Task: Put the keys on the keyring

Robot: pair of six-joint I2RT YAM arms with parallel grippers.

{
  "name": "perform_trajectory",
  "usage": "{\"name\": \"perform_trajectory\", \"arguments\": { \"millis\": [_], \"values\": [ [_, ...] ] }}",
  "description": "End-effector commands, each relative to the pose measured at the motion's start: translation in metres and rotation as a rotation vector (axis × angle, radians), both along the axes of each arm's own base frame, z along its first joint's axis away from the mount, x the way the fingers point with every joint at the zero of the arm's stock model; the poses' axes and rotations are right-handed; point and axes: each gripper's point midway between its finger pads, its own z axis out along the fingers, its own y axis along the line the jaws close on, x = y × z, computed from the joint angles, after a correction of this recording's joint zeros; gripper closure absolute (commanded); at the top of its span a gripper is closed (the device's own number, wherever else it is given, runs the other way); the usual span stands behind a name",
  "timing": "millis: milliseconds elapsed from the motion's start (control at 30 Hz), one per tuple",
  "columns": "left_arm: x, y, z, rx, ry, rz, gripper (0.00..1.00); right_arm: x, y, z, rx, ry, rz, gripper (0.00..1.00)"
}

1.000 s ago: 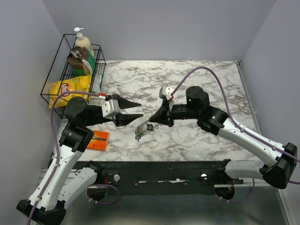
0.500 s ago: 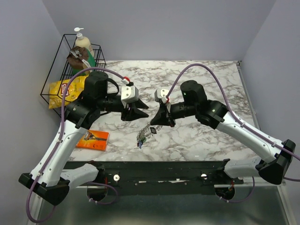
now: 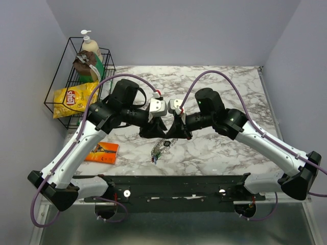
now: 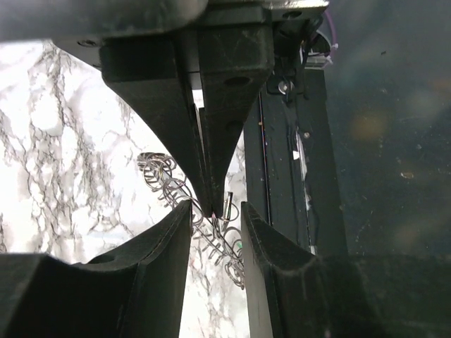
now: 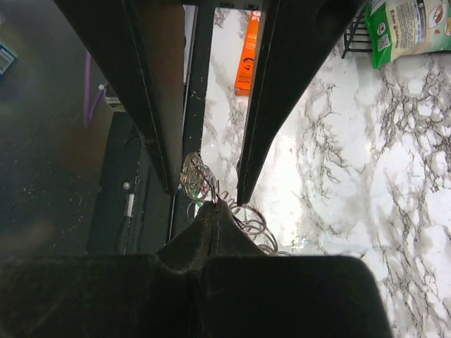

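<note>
While the right gripper (image 5: 215, 205) pinches shut on the large thin silvery wire keyring (image 3: 159, 147), fringed with small silver metal keys (image 4: 163, 184), the ring dangles at six o'clock below the meeting fingertips, over the white marble-patterned table (image 3: 225, 87). The left gripper (image 4: 215, 206) stands half-wide and empty, straddling that pinch. This looks like setting up a two-handed hold. Next, the left jaws should narrow onto the wire beside the pinch without knocking it loose.
</note>
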Motion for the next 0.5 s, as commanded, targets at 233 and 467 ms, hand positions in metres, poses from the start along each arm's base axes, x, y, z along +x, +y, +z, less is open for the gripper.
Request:
{"name": "perform_trajectory", "arguments": {
  "millis": [233,467],
  "values": [
    [0.01,0.004,-0.026,0.11,-0.021,0.048,0.63,0.003,-0.004,0.024,0.064,-0.063,-0.02,0.99],
    [0.009,0.002,-0.033,0.121,-0.008,0.036,0.69,0.005,-0.005,0.025,0.065,-0.066,-0.031,0.99]
  ]
}}
